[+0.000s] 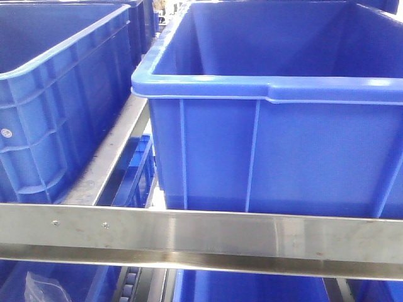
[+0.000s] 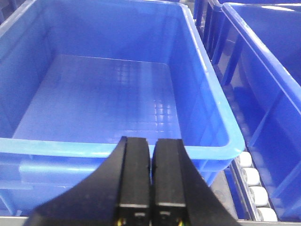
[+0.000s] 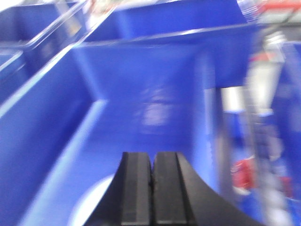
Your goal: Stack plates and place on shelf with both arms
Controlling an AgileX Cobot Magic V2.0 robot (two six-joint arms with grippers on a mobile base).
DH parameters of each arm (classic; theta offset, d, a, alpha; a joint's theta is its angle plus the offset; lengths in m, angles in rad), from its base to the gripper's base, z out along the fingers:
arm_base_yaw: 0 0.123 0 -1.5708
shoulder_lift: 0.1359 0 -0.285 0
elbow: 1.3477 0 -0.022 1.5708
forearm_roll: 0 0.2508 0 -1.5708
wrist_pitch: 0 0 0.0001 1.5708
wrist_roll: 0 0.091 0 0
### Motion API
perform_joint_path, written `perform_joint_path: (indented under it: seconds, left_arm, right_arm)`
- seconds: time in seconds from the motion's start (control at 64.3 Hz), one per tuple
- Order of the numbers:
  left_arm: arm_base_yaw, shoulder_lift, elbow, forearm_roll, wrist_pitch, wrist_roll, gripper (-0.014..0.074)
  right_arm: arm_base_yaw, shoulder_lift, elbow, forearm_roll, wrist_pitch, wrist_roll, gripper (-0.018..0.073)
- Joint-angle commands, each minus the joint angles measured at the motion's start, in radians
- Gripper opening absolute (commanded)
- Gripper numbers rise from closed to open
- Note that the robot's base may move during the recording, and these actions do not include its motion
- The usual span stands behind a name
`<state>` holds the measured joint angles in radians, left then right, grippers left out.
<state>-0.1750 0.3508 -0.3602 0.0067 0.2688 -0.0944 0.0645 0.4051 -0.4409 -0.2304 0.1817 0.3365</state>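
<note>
In the blurred right wrist view, a white round plate lies on the floor of a blue crate, with most of it hidden behind my fingers. My right gripper is shut and empty, hanging above that crate. My left gripper is also shut with nothing in it, just in front of the near rim of an empty blue crate. The shelf's steel front rail crosses the front view under the crates. No arm and no plate show in the front view.
Two big blue crates stand on the rack, with a steel side rail between them. White rollers run beside the left crate. A clear plastic bag lies on the tier below. A red blur shows right of the right crate.
</note>
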Motion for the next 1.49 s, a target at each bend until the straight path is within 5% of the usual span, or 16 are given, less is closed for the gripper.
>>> perform_joint_path:
  seconds: [0.0,0.311,1.478]
  left_arm:
    - [0.001,0.011,-0.031,0.000,-0.081,-0.002,0.0083]
    - [0.001,0.011,-0.031,0.000,-0.078,-0.002,0.0083]
    - [0.001,0.011,-0.031,0.000,-0.080,-0.002,0.0083]
  right_arm:
    - [-0.046,-0.097,0.082,0.000,-0.067,-0.001,0.0056]
    - [-0.128,-0.426,0.476,0.130,-0.141,0.000,0.0056]
    - [-0.128,-0.435,0.470,0.230,-0.093,-0.110,0.0056]
